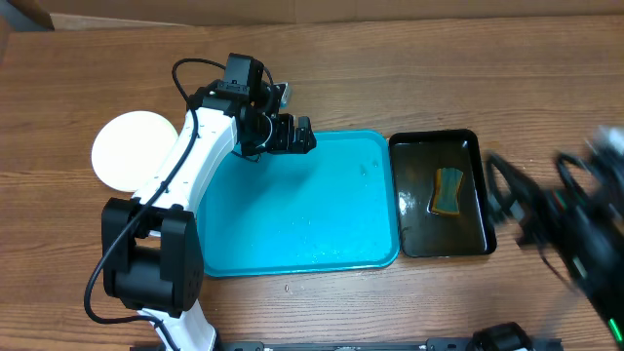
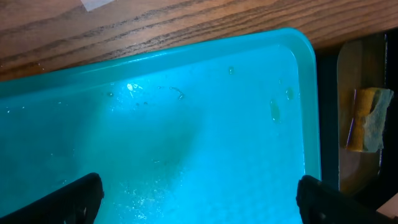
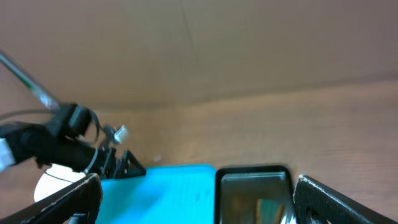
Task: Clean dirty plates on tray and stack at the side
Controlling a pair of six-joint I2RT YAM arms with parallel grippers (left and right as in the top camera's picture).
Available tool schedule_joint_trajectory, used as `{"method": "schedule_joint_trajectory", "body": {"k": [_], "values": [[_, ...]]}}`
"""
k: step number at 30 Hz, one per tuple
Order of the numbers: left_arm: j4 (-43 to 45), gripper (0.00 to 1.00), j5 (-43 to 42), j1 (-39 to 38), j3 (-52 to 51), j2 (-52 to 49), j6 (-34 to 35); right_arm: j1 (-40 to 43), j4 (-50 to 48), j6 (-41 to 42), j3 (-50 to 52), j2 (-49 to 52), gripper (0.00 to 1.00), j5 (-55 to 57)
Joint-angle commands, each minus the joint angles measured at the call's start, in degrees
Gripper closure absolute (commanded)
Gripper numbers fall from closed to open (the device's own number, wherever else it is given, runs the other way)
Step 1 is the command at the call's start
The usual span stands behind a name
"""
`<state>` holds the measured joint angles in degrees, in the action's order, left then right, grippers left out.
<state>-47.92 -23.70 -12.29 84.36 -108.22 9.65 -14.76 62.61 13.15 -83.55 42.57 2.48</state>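
Observation:
The turquoise tray (image 1: 302,210) lies mid-table with no plates on it, only water drops; it also shows in the left wrist view (image 2: 186,124) and the right wrist view (image 3: 168,186). A white round plate (image 1: 132,151) lies on the table left of the tray; I cannot tell whether others lie under it. It shows partly in the right wrist view (image 3: 48,183). No smear shows on it. My left gripper (image 1: 297,136) (image 2: 199,199) hovers open and empty over the middle of the tray's far edge. My right gripper (image 1: 515,200) (image 3: 199,202) is open, empty and blurred, right of the black tub.
A black tub (image 1: 439,195) with water and a yellow-green sponge (image 1: 448,190) stands against the tray's right side; the sponge also shows in the left wrist view (image 2: 368,118). The tub shows in the right wrist view (image 3: 255,186). Cardboard lies along the far table edge.

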Motion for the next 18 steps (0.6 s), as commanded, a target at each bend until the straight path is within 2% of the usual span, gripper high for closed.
{"method": "schedule_joint_trajectory", "body": {"k": [1, 4, 10, 18], "values": [[0.22, 0.0, 0.39, -0.11, -0.22, -0.26, -0.44, 0.5, -0.31, -6.29, 2.43, -9.46, 0.0, 2.82], [0.22, 0.0, 0.39, -0.11, -0.22, -0.26, -0.44, 2.69, -3.48, -8.94, 7.48, -17.29, 0.0, 2.82], [0.22, 0.0, 0.39, -0.11, -0.22, -0.26, -0.44, 7.34, -20.04, -9.35, 25.66, -30.21, 0.0, 2.08], [0.22, 0.0, 0.39, -0.11, -0.22, -0.26, -0.44, 8.48, -56.5, -8.63, 56.98, -40.59, 0.0, -2.25]]}}
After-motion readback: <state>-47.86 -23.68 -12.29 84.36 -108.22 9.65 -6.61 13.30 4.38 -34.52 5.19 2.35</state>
